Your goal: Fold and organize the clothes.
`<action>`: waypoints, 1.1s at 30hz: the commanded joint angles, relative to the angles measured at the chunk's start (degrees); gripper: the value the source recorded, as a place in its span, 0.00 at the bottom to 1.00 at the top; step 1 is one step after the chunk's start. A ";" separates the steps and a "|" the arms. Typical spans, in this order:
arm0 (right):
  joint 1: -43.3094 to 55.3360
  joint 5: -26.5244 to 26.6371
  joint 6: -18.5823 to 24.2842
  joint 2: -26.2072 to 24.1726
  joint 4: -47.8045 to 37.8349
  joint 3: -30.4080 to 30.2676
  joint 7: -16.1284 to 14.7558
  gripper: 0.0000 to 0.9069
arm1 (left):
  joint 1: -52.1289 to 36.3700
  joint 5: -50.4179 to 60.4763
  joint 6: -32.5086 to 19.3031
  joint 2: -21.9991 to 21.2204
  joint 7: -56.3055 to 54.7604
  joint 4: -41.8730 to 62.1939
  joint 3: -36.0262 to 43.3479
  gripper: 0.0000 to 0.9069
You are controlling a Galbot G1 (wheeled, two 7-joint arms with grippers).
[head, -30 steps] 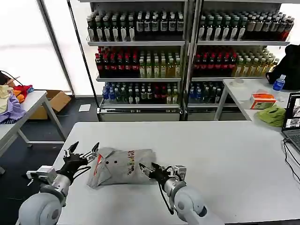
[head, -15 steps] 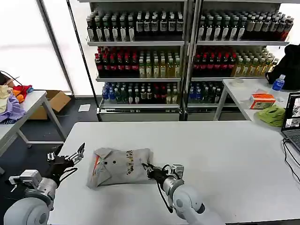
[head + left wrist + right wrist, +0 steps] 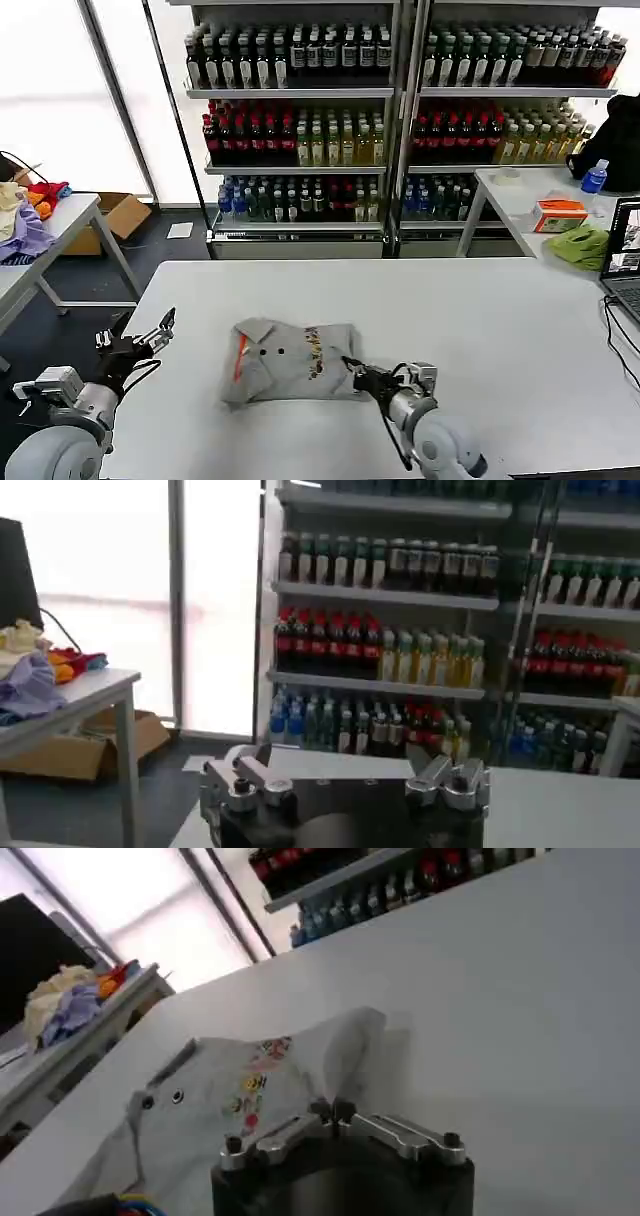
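So the grey shirt (image 3: 290,360) is folded up into a bundle on the white table (image 3: 480,320), left of centre and about midway back, collar and buttons pointing to the robot's left. The right gripper (image 3: 352,369) is down at the shirt's right edge with its fingers pinched together on the fabric, and the wrist cam shows the tips meeting right at the cloth. The left gripper (image 3: 135,338) hangs off the table's left edge, fingers spread wide, holding nothing.
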 commanded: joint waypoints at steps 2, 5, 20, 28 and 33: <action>-4.47 0.17 -0.86 -9.49 2.92 10.02 -4.29 0.00 | 0.13 -0.40 0.26 -0.61 -0.12 -0.24 -0.05 1.00; -5.95 -3.45 1.02 -7.92 5.96 10.20 -4.07 1.00 | 0.17 -0.40 0.36 -0.69 -0.12 -0.34 -0.05 1.00; 0.44 -20.39 6.12 -0.98 9.49 -0.17 -2.12 1.00 | 1.83 -2.62 1.14 -0.60 0.74 -3.08 -2.44 1.00; 8.22 -32.80 7.25 9.85 -10.57 -14.56 5.55 1.00 | 4.11 -1.69 0.56 -2.20 1.51 -3.79 -2.75 1.00; 5.21 -34.17 6.75 9.20 -12.34 -14.60 8.21 1.00 | 5.14 -1.64 -0.01 -3.01 1.87 -3.97 -3.78 1.00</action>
